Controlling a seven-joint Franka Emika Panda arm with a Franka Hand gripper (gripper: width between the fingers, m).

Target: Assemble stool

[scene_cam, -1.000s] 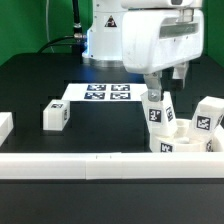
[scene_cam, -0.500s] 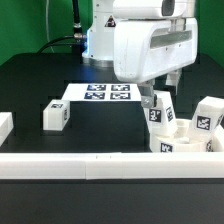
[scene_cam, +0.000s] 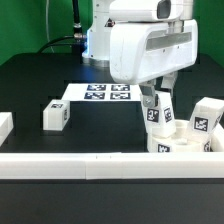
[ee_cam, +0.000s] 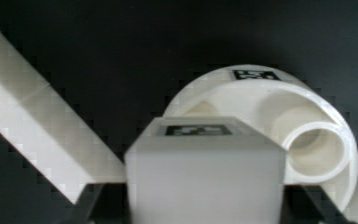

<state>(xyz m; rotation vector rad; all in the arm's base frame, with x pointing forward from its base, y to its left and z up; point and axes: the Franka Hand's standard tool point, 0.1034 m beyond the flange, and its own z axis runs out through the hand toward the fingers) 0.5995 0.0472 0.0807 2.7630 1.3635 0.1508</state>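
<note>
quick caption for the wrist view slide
Gripper holding a tagged white plastic block leg over the round white disc seat

The fingers [scene_cam: 147,98] grip a leg [scene_cam: 157,112] over the seat [scene_cam: 186,137].

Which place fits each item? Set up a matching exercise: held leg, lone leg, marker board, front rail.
1 held leg
2 lone leg
3 marker board
4 front rail

A flat on the table, tags facing up
B along the table edge nearest the exterior camera
C in the pincer, at the seat
D standing alone, exterior view's left

Pairs: 1-C, 2-D, 3-A, 4-B
</note>
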